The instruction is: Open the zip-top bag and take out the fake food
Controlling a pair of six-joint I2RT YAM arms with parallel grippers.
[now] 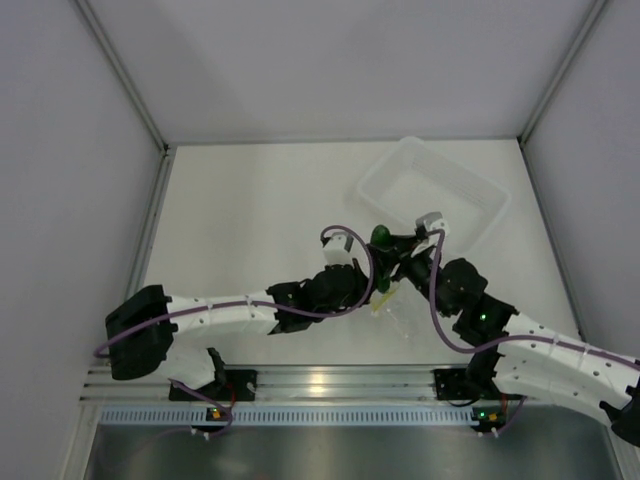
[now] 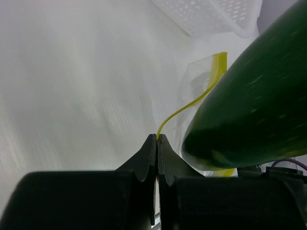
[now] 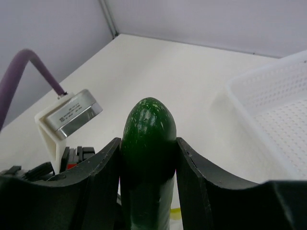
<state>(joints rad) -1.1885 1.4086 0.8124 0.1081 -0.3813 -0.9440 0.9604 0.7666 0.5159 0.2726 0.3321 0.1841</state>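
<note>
Fake food gripped by the right arm, bag pinched by the left

The right gripper (image 3: 147,146) is clenched on the fake food (image 3: 147,120), a dark green piece standing upright between its two fingers with the rounded tip poking above them. The left gripper (image 2: 157,139) is pinched tight on the thin yellow-green zip strip (image 2: 219,64) of the zip-top bag (image 2: 199,81). The strip curves up and away from the jaws. The clear pouch hangs crumpled just beside the green piece (the left wrist view cannot tell whether the two touch). From above, both grippers meet near the middle of the white surface (image 1: 250,220), with the fake food just short of the clear bin (image 1: 420,190) behind it.
</note>
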